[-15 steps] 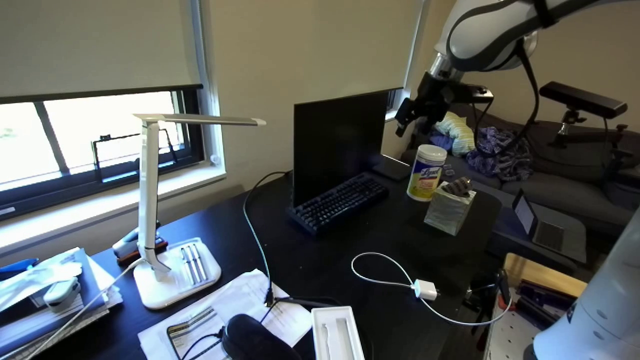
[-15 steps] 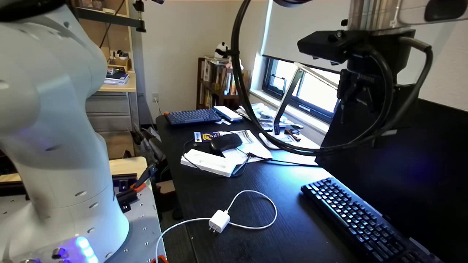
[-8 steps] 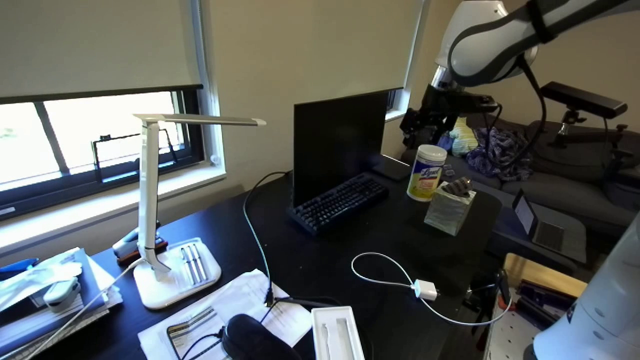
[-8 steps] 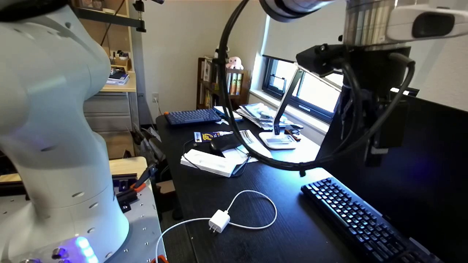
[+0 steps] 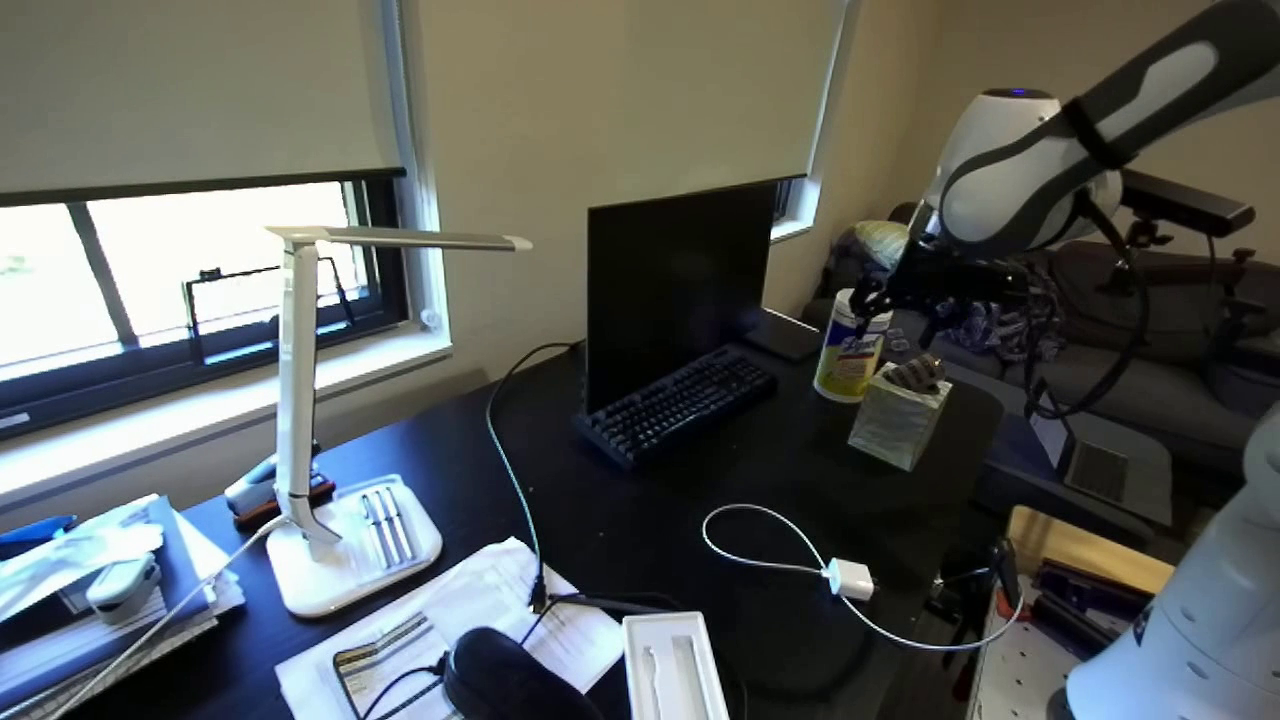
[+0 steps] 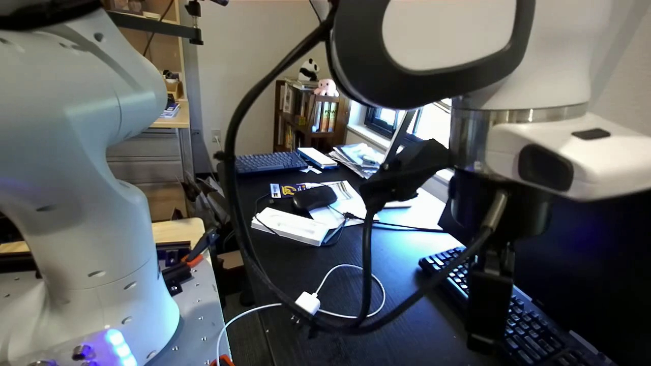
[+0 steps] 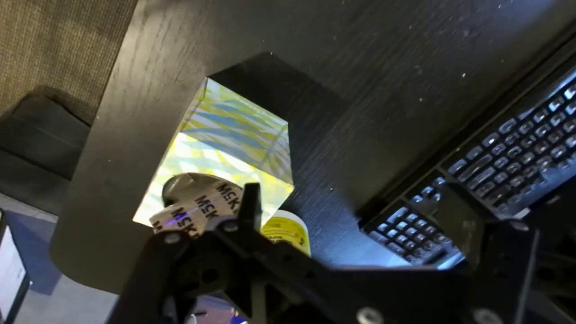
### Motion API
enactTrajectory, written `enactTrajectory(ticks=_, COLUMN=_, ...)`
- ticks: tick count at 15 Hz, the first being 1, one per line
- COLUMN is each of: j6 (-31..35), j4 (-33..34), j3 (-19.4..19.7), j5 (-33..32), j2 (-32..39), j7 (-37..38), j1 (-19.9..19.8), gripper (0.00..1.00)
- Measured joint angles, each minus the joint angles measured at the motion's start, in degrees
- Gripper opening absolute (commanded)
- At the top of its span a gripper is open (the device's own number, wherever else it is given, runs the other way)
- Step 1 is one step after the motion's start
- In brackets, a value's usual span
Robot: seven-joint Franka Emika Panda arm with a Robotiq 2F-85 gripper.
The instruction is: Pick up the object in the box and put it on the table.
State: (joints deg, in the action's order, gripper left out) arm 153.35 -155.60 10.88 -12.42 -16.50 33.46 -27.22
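Observation:
The box (image 5: 898, 428) is a small square open-topped container near the far right edge of the black table (image 5: 640, 530). In the wrist view the box (image 7: 234, 126) shows yellow, white and blue-grey patterning. A brown wrapped object with dark letters (image 7: 198, 202) sticks out of its top opening; it also shows in an exterior view (image 5: 916, 373). My gripper (image 7: 355, 207) is open with its fingers wide apart and nothing between them. One finger overlaps the object's edge in the wrist view. In an exterior view the gripper (image 5: 874, 303) is above and beside the box, in front of the wipes canister.
A yellow and white wipes canister (image 5: 848, 358) stands close behind the box. A black keyboard (image 5: 685, 400) and a monitor (image 5: 680, 290) are beside it. A white charger with cable (image 5: 850, 579) lies nearer. A white desk lamp (image 5: 297, 400) stands at the left.
The arm and gripper have come down, shifting right in an exterior view, and are now lower near the canister and box. The box and its object have not moved.

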Motion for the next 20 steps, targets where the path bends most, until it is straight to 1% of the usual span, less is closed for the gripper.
enactTrajectory(ticks=4, j6=11.8, j4=-1.2, j3=3.6, j5=2.7, j2=3.4, j7=1.5, j1=-3.9, gripper=1.00)
enactTrajectory(ticks=5, j6=14.7, j4=-1.1, j3=3.7, j5=3.2, j2=4.4, j7=2.5, j1=-5.0, gripper=1.00)
enactTrajectory(ticks=7, j6=20.7, j4=-1.1, j3=3.5, j5=2.3, j2=7.0, j7=6.8, j1=-7.5, gripper=1.00)
enactTrajectory(ticks=8, j6=21.4, j4=-1.1, j3=3.5, j5=1.9, j2=8.2, j7=7.5, j1=-8.2, gripper=1.00)
enactTrajectory(ticks=9, j6=20.9, j4=-1.5, j3=4.5, j5=5.0, j2=8.7, j7=4.4, j1=-6.2, gripper=1.00)
enactTrajectory(ticks=10, j6=20.3, j4=-2.0, j3=6.4, j5=9.1, j2=8.6, j7=0.5, j1=-2.1, gripper=1.00)
enactTrajectory(ticks=11, j6=20.1, j4=-2.4, j3=7.3, j5=11.0, j2=8.5, j7=-0.7, j1=0.8, gripper=1.00)
enactTrajectory(ticks=12, j6=20.1, j4=-2.6, j3=7.6, j5=11.5, j2=8.3, j7=-0.7, j1=2.3, gripper=1.00)
enactTrajectory(ticks=13, j6=21.4, j4=-2.6, j3=7.3, j5=11.1, j2=8.5, j7=0.8, j1=2.1, gripper=1.00)
enactTrajectory(ticks=14, j6=23.0, j4=-2.6, j3=6.4, j5=8.5, j2=9.1, j7=4.0, j1=0.1, gripper=1.00)
enactTrajectory(ticks=17, j6=30.1, j4=-2.6, j3=3.7, j5=2.4, j2=12.0, j7=13.0, j1=-8.1, gripper=1.00)
enactTrajectory(ticks=18, j6=32.5, j4=-2.4, j3=3.1, j5=1.6, j2=12.9, j7=14.3, j1=-11.0, gripper=1.00)
enactTrajectory(ticks=20, j6=36.5, j4=-1.6, j3=2.9, j5=1.9, j2=14.7, j7=14.5, j1=-16.3, gripper=1.00)
